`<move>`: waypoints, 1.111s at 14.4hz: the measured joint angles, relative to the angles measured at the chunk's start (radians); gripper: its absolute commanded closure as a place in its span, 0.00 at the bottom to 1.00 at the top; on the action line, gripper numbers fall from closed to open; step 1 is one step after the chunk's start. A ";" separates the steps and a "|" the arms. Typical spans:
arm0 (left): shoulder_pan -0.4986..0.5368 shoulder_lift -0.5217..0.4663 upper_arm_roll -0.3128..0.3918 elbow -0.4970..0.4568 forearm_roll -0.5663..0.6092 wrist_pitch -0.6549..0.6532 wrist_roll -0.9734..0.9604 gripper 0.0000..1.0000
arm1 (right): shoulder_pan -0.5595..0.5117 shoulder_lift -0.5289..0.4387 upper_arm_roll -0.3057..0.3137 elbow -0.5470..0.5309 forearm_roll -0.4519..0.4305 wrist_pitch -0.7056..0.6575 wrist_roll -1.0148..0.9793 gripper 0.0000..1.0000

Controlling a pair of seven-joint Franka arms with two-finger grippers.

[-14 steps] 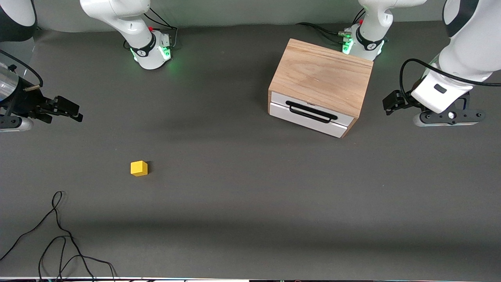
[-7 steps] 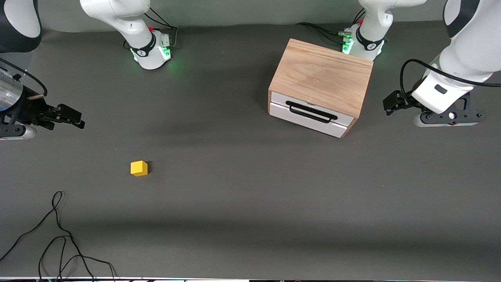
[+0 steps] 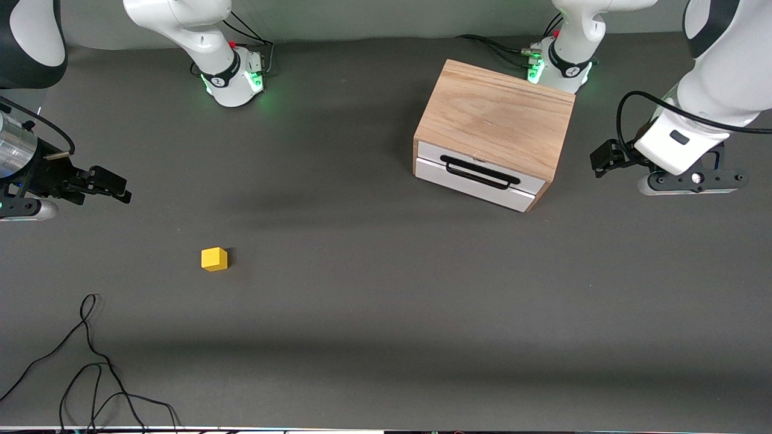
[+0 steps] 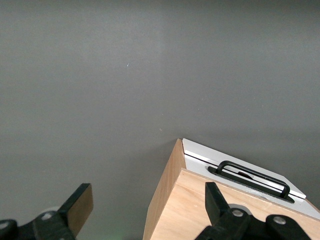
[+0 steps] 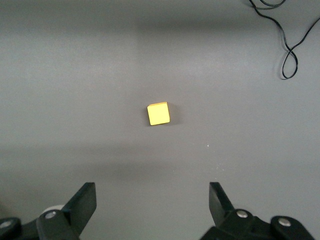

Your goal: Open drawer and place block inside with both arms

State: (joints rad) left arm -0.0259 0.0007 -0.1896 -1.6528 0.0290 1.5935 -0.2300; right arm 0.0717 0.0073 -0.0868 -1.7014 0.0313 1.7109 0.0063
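The yellow block sits alone on the dark table toward the right arm's end; it also shows in the right wrist view. The light-wood cabinet stands near the left arm's base. Its white-fronted drawer is shut, with the black bar handle across it. My right gripper is open and empty over the table, apart from the block. My left gripper is open and empty over the table beside the cabinet. The left wrist view shows the cabinet top and the handle.
A loose black cable lies on the table at the right arm's end, nearer to the front camera than the block; it also shows in the right wrist view. The green-lit arm bases stand along the table's top edge.
My right gripper has moved a little toward the block. The left arm, the cabinet and the block have not moved.
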 measured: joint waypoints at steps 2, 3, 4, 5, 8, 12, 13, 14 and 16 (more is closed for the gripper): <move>0.000 0.000 0.000 0.000 0.000 0.000 0.000 0.00 | 0.000 0.000 0.000 0.000 0.000 0.000 0.000 0.00; 0.001 0.000 0.001 0.000 0.000 0.000 0.000 0.00 | 0.000 0.000 0.000 0.000 0.000 0.000 0.000 0.00; 0.001 0.000 0.001 0.000 0.000 0.000 0.000 0.00 | 0.000 0.000 0.000 0.000 0.000 0.000 0.000 0.00; 0.002 0.000 0.001 0.000 0.000 0.000 0.000 0.00 | 0.000 0.000 0.000 0.000 0.000 0.000 0.000 0.00; 0.003 0.000 0.002 0.000 0.000 0.000 0.000 0.00 | 0.000 0.001 0.000 0.000 0.000 0.003 0.000 0.00; 0.001 0.000 -0.001 0.000 -0.001 0.000 0.000 0.00 | 0.000 0.007 0.000 0.000 0.000 0.020 0.000 0.00; 0.001 0.000 -0.001 0.000 -0.001 0.000 0.000 0.00 | 0.000 0.010 0.001 0.000 0.000 0.020 0.000 0.00; 0.001 0.000 -0.001 0.000 -0.001 0.000 0.000 0.00 | 0.000 0.013 0.001 0.000 0.000 0.021 0.000 0.00; 0.001 0.000 -0.001 0.000 -0.001 0.000 0.000 0.00 | 0.000 0.018 0.001 0.000 0.000 0.022 0.000 0.00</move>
State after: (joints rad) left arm -0.0245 0.0007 -0.1907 -1.6528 0.0282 1.5935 -0.2298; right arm 0.0718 0.0254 -0.0857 -1.7010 0.0312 1.7332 0.0063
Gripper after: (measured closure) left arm 0.000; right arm 0.000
